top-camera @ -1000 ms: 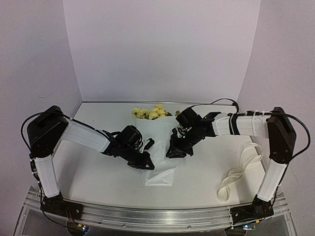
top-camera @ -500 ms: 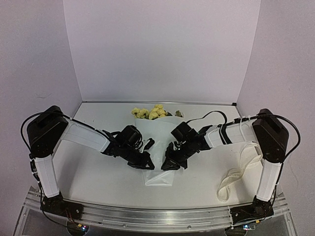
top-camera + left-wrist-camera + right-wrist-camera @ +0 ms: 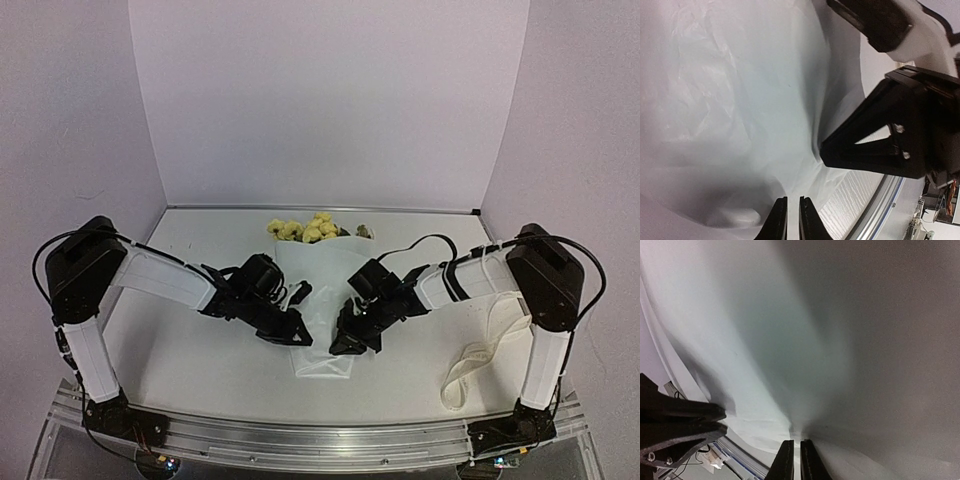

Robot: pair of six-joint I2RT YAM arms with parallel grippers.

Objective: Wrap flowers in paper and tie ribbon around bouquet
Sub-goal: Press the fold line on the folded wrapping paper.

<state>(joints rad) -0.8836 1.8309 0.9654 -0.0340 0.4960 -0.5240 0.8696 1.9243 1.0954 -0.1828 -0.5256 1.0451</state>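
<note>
The white paper (image 3: pixel 322 290) lies folded lengthwise over the stems in the middle of the table, with the pale yellow flowers (image 3: pixel 305 229) sticking out at its far end. My left gripper (image 3: pixel 300 339) is at the paper's near left edge, its jaws nearly together with a fold of paper (image 3: pixel 740 100) between them. Opposite it, my right gripper (image 3: pixel 341 346) is shut on the near right edge of the paper (image 3: pixel 805 340). In the left wrist view my left gripper (image 3: pixel 790 220) faces the right gripper (image 3: pixel 890 135) close by. The right wrist view shows my right gripper (image 3: pixel 796 460) pinching a crease.
The cream ribbon (image 3: pixel 482 350) lies looped on the table at the right, beside the right arm's base. A metal rail (image 3: pixel 300 440) runs along the table's near edge. Purple walls close in the back and both sides.
The right arm has drawn in and slid its gripper down the paper toward the near edge, closing on the paper. The left gripper has barely moved.
</note>
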